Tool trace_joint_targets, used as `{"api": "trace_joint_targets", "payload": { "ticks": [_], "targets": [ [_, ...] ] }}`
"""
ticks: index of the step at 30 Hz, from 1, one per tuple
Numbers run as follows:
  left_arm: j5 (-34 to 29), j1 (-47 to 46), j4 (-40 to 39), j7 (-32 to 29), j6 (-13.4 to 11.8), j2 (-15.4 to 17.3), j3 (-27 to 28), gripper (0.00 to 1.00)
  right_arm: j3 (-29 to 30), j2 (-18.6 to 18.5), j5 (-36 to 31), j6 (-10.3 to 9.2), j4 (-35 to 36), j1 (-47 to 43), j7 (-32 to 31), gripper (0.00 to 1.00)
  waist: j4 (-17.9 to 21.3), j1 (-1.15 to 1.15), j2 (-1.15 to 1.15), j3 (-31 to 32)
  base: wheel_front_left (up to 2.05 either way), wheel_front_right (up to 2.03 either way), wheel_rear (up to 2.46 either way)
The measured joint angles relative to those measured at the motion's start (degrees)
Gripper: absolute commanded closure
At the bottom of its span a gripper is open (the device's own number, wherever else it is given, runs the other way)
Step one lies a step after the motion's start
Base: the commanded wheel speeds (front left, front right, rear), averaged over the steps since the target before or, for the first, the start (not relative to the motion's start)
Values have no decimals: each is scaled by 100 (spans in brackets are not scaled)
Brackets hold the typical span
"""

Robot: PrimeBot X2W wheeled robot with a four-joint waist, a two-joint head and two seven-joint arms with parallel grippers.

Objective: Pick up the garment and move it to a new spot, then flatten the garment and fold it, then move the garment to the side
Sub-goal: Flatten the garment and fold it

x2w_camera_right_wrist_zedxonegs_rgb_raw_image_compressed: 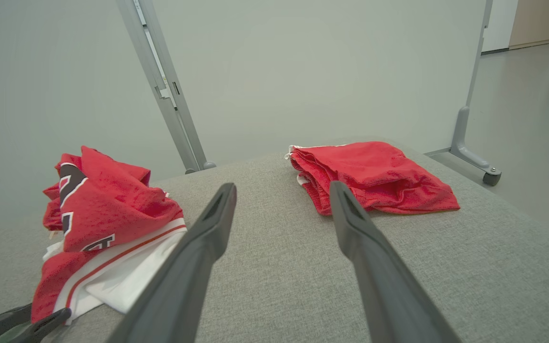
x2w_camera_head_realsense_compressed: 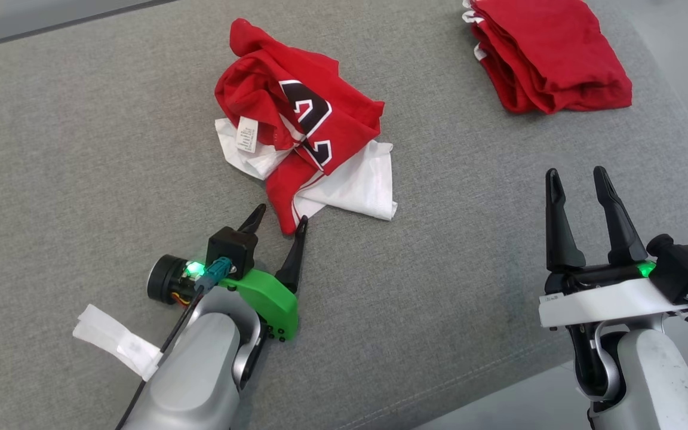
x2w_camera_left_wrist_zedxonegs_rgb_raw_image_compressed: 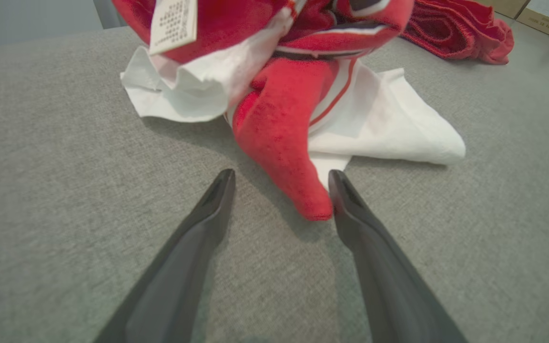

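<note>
Ease the left tool, spread wide and empty, slightly forward to bring the red corner touching one finger well between both, then pinch deep and lift straight up to avoid snagging a single layer. Leave the right tool, likewise spread and empty, well apart. Look for the garment mid-counter: a crumpled red-and-white heap, black lettering, label dangling, well apart from a folded red pile.

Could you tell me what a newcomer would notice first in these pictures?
The crumpled red and white garment in the middle of the grey surface stands out, with the left gripper open around its nearest red tip. A folded red pile lies at the far right corner, and the right gripper is open, apart from both.
</note>
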State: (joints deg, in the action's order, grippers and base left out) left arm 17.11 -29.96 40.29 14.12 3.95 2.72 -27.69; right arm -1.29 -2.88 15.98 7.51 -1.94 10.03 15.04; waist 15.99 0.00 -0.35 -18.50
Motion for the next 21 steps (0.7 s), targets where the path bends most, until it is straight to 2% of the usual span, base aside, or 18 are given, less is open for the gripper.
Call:
{"api": "trace_joint_targets", "payload": {
  "ticks": [3,4,6,7,10,16,21],
  "targets": [
    [35,-103,199,11,-44,0,-29,0,5,0,38,0,10,28,0,0,127,0,0,-115,0,0,0],
    [52,-153,233,26,-56,0,-19,36,11,0,48,0,12,28,0,0,164,0,0,-146,0,0,0],
    [81,-215,244,57,-92,-2,29,96,45,0,48,0,12,28,0,0,218,0,0,-193,0,0,0],
    [86,-234,229,65,-101,-2,60,100,67,0,47,0,11,28,0,0,233,0,0,-207,0,0,0],
    [86,-237,7,76,-177,41,197,100,142,-1,31,0,11,25,0,0,199,0,0,-171,0,0,0],
    [-180,-225,-1045,92,-379,309,600,100,87,4,2,0,-25,21,0,0,-22,0,0,68,0,0,0],
    [-356,-359,-1544,91,-393,487,745,100,71,4,-34,0,-91,-24,0,0,-147,0,0,322,0,0,0]
  ]
}}
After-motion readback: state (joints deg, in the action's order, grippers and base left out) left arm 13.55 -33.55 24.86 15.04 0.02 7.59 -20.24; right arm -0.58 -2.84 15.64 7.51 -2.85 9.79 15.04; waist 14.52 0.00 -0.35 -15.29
